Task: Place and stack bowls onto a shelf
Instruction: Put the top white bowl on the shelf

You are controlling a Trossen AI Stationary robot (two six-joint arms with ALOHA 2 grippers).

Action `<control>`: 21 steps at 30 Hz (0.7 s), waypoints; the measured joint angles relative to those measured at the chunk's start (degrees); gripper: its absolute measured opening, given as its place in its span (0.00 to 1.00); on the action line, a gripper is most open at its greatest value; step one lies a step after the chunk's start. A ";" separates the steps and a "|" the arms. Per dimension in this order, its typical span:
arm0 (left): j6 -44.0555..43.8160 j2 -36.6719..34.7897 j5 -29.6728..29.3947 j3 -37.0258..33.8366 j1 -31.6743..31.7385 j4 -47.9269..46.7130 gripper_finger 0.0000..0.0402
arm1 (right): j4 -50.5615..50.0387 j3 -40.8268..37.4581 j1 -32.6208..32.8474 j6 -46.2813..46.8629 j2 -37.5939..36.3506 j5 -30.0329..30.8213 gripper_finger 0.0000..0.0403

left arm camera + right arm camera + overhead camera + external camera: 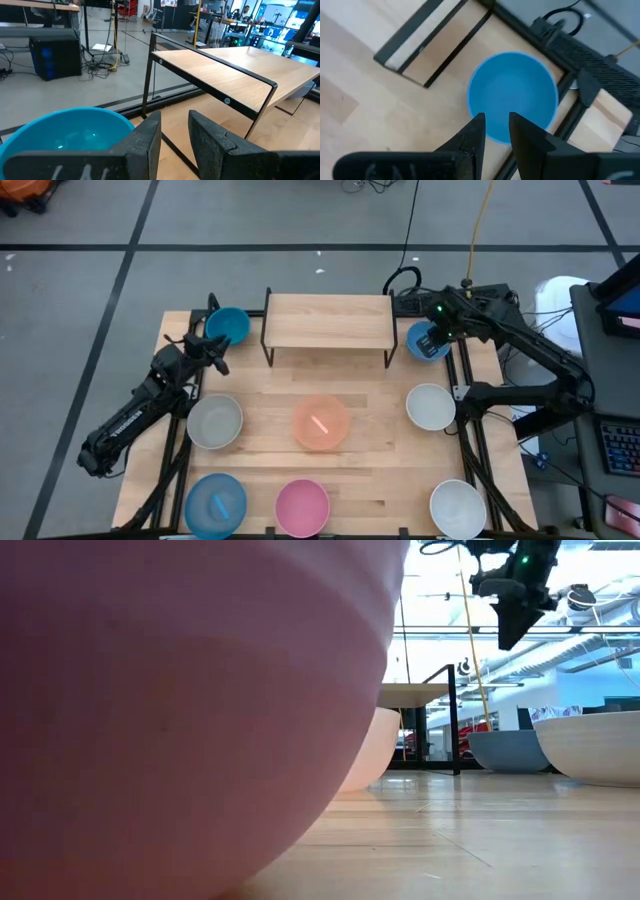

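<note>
1. Grey floor marked with dark tape lines surrounds a light wooden table [370, 465] framed in black metal.
2. At the table's far edge stands the shelf [328, 320], a light-wood board on thin black legs, with nothing on top of it.
3. Eight bowls are spread over the table: a teal bowl [228, 326] just left of the shelf, a blue bowl [424, 342] just right of it, a grey-white bowl [215, 421], a translucent orange-pink bowl [321, 423] and a white bowl [431, 406] across the middle, and a light blue bowl [215, 505], a pink bowl [302, 507] and another white bowl [458, 508] along the near edge.
4. Left gripper [212, 350] hovers at the near rim of the teal bowl; its fingers [141, 142] are a narrow gap apart and hold nothing, with the shelf's black frame ahead of them.
5. Right gripper [495, 131] hangs above the blue bowl, pointing down at it; its fingers stand slightly apart and empty, over the bowl's near rim and clear of it in the low view.
</note>
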 joint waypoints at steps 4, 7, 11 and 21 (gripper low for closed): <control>-0.88 0.00 0.00 0.00 0.00 -0.04 0.26 | -0.25 -0.02 -2.17 -3.95 1.13 -0.21 0.20; -0.79 0.00 0.00 0.00 0.00 -0.07 0.26 | -2.12 -0.02 -2.41 -10.22 0.87 -3.80 0.20; -0.64 -0.02 0.00 0.00 0.00 -0.11 0.26 | -5.68 -0.02 -2.32 -14.59 -0.40 -10.30 0.20; -0.59 -0.01 0.00 0.00 0.00 -0.11 0.26 | -18.74 -0.43 -0.20 -25.60 -3.01 -16.80 0.20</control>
